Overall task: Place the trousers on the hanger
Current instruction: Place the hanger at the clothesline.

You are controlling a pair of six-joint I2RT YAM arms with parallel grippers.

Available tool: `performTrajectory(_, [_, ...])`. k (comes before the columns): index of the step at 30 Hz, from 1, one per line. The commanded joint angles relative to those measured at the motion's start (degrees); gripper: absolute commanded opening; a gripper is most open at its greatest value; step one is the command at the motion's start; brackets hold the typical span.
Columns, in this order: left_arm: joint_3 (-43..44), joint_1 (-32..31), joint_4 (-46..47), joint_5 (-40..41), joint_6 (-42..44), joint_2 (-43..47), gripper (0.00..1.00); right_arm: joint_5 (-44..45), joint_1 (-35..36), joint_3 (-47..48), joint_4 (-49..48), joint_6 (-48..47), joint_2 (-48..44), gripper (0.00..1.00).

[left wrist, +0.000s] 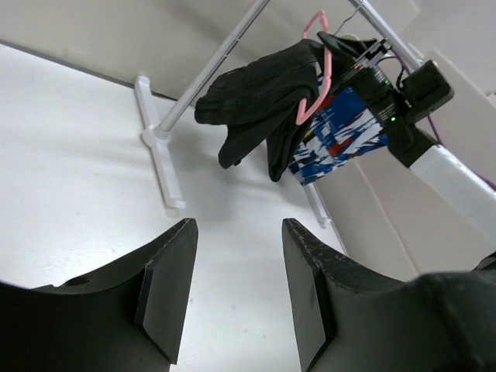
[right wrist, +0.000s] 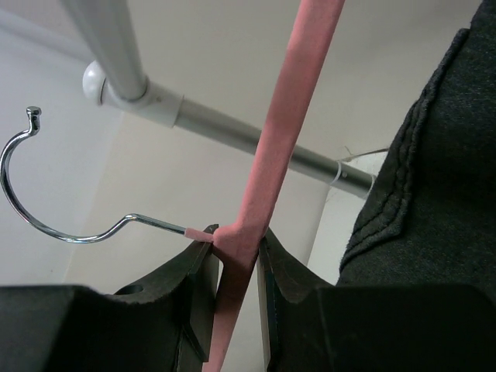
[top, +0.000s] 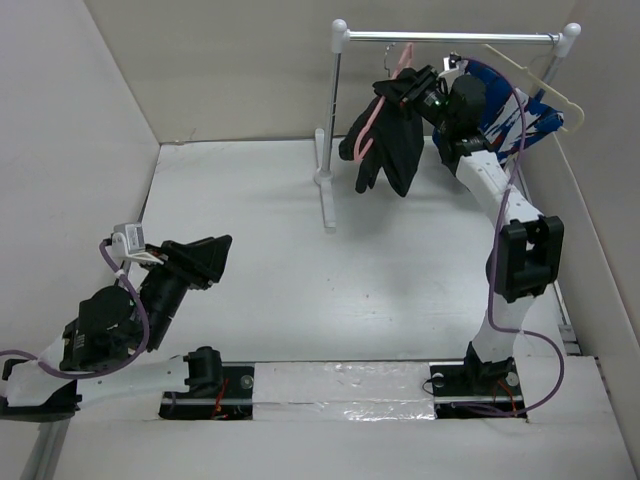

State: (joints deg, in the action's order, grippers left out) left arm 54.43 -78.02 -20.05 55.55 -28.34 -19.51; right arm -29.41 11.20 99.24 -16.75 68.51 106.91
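From above: clamps the pink hanger [top: 371, 122] in the right pincer [top: 400, 90], up by the rail [top: 450, 38] over the far right part of the tabletop [top: 300, 270]. Carries the black trousers [top: 392, 148] bunched over that hanger, clear of the tabletop. Holds the left pincer [top: 215, 255] partly open and empty near the left edge.

From the left wrist: looks between parted jaws toward the trousers, with a patterned garment [left wrist: 341, 132] just behind.

From the right wrist: pinches the hanger's pink arm between narrow jaws, below the rail.

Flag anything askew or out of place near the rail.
The hanger tilts steeply in the right gripper, its metal hook apparently clear of the rail; the trousers hang bunched over it.
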Motion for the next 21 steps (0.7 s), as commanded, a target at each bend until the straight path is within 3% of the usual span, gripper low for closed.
performTrajectory(1, [-0.73,-0.20,-1.92,3.07,0.03,0.87,0.45,-3.29,-1.26,8.94,-5.57,0.56,-0.23,0.00])
performTrajectory(14, [-0.91,-0.20,-2.18,3.08,1.53,-3.26,0.46,-4.52,-3.64,15.71,-7.07,4.52,4.70,0.00])
performTrajectory(21, [-2.05,-0.20,-0.08,2.72,2.76,0.95,0.45,-4.61,-5.31,22.05,-2.94,4.53,9.71,0.00])
